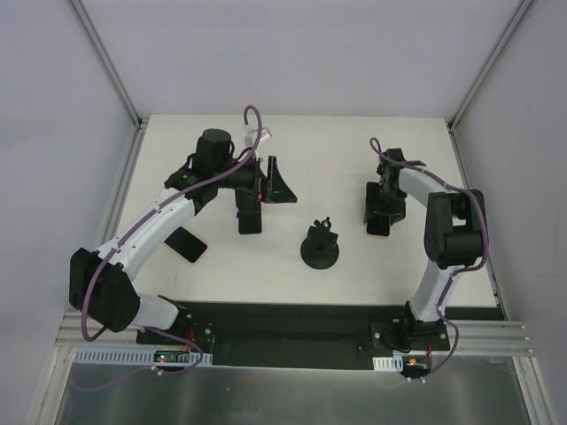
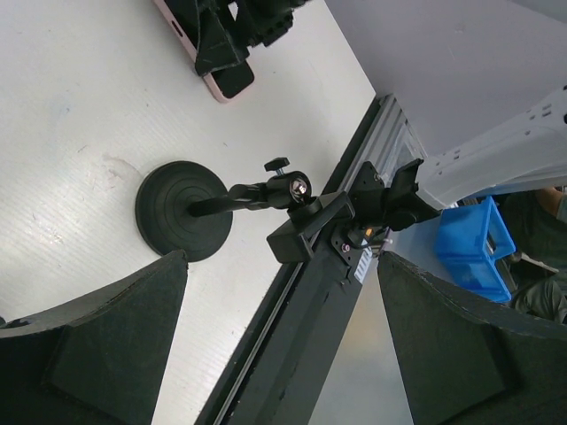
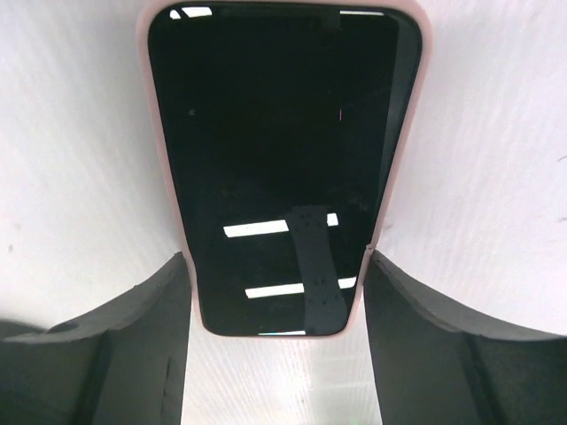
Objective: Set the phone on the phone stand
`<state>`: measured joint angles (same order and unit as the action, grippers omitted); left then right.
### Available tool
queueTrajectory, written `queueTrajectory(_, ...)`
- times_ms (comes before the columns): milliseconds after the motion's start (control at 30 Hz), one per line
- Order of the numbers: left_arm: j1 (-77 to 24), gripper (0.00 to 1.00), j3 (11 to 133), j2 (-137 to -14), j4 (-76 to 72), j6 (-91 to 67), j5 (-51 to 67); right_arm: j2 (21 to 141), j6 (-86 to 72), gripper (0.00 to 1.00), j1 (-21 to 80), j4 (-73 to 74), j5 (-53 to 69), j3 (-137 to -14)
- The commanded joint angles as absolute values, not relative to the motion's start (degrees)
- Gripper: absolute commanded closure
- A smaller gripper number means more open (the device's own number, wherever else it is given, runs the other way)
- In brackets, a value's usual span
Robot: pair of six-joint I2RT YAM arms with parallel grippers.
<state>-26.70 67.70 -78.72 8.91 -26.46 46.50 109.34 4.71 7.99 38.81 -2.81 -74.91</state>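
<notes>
My right gripper (image 3: 276,261) pinches the phone (image 3: 275,133) across its long cased edges; it looks stiff, thin, glass-fronted and likely slippery.

The right gripper (image 1: 383,211) is sitting over a pink-cased phone (image 1: 379,234), which is lying on the white bench (image 1: 354,150) at two o'clock from the phone stand (image 1: 319,250). It is gripping the phone (image 1: 251,217) by its cased sides. The left gripper (image 1: 266,197) is holding its fingers spread wide at ten o'clock from the stand. A dark phone (image 1: 188,244) is lying at nine o'clock.
</notes>
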Motion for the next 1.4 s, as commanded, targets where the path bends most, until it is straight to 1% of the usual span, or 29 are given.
queueTrajectory(0,-27.42,0.14,69.87,-79.01,7.56,-27.33,48.78,96.55,2.99,0.99,9.4,30.64,5.7,-65.76)
queueTrajectory(67,-27.6,0.14,69.96,-79.1,7.47,-27.51,49.22,91.35,1.51,0.99,9.93,25.34,6.76,-60.84)
queueTrajectory(100,-27.68,0.14,69.96,-79.36,7.56,-27.51,49.48,85.66,0.8,0.99,10.02,19.74,7.29,-55.77)
queueTrajectory(167,-28.3,0.15,70.05,-79.8,6.95,-27.95,50.62,79.05,-2.0,0.99,10.11,14.0,9.48,-50.91)
queueTrajectory(200,-28.56,0.15,70.22,-80.41,6.77,-28.21,51.06,71.79,-2.72,0.99,11.15,8.23,9.67,-45.93)
queueTrajectory(267,-29.88,0.16,70.22,-80.77,5.63,-28.83,52.72,64.02,-3.07,0.99,13.7,3.71,6.71,-42.12)
queueTrajectory(300,-30.23,0.16,70.22,-81.03,5.1,-29.09,53.08,57.2,-2.64,0.99,16.84,1.34,5.11,-40.97)
queueTrajectory(367,-31.54,0.16,69.87,-80.77,4.05,-29.44,53.44,51.71,-2.37,0.99,19.76,1.14,1.6,-40.08)
queueTrajectory(400,-31.99,0.16,69.53,-80.08,3.17,-29.36,53.44,47.59,-1.59,0.99,22.82,1.4,0.97,-40.17)
queueTrajectory(433,-32.43,0.15,69.17,-79.63,2.56,-29.09,53.26,45.81,-1.06,0.99,24.59,1.67,0.36,-40.69)
queueTrajectory(467,-33.04,0.14,69.0,-79.11,2.11,-28.83,53.0,44.14,-0.36,0.99,26.52,2.8,-3.74,-41.04)
queueTrajectory(500,-33.31,0.13,68.47,-78.06,1.07,-28.74,52.82,41.86,0.26,0.99,30.28,3.33,-5.0,-41.65)
queueTrajectory(567,-33.66,0.12,67.86,-76.91,0.09,-28.56,52.91,40.52,4.91,0.99,34.0,6.13,-7.8,-44.01)
queueTrajectory(633,-33.66,0.11,66.98,-75.33,-2.97,-29.09,54.05,40.25,10.68,0.99,39.97,8.78,-11.23,-46.05)
queueTrajectory(667,-33.66,0.11,66.89,-74.54,-3.6,-29.09,54.49,40.43,12.9,0.99,41.9,12.18,-14.64,-48.66)
queueTrajectory(700,-33.75,0.11,66.88,-74.01,-3.95,-29.0,54.84,41.65,14.83,0.99,45.06,14.04,-15.9,-49.91)
queueTrajectory(767,-33.75,0.1,66.8,-72.61,-4.92,-28.74,55.9,43.41,20.35,0.99,47.8,20.0,-18.35,-52.98)
queueTrajectory(833,-33.49,0.09,66.8,-71.55,-5.18,-28.22,56.16,46.05,24.24,0.99,53.59,23.01,-21.34,-56.33)
queueTrajectory(867,-33.57,0.08,66.8,-70.67,-5.27,-28.13,56.25,46.92,27.3,0.99,55.79,25.29,-26.23,-57.21)
queueTrajectory(900,-33.49,0.09,66.54,-70.4,-5.36,-27.86,56.34,49.11,28.73,0.99,59.99,26.53,-28.54,-59.3)
queueTrajectory(933,-33.57,0.09,66.45,-70.4,-5.45,-27.51,56.25,50.44,29.87,1.0,61.68,27.94,-30.3,-60.28)
queueTrajectory(967,-33.57,0.11,66.18,-70.49,-5.45,-27.51,55.73,51.75,30.49,1.0,63.27,30.56,-33.28,-61.69)
queueTrajectory(1033,-33.57,0.16,66.01,-71.19,-5.45,-27.51,55.9,55.19,31.11,1.0,66.26,32.34,-34.98,-64.84)
queueTrajectory(1067,-33.84,0.23,65.92,-72.24,-5.45,-27.6,56.16,56.07,31.11,1.0,67.05,32.78,-35.76,-65.47)
queueTrajectory(1133,-33.93,0.3,66.0,-73.38,-5.36,-28.38,56.42,57.04,31.11,0.99,68.73,32.26,-35.95,-66.88)
queueTrajectory(1167,-34.01,0.36,66.01,-74.52,-5.36,-28.82,57.3,57.22,31.11,1.0,69.08,31.73,-35.69,-67.23)
queueTrajectory(1367,-36.12,0.48,66.36,-75.67,-5.36,-27.86,59.41,58.53,32.16,1.0,71.63,31.9,-36.29,-71.18)
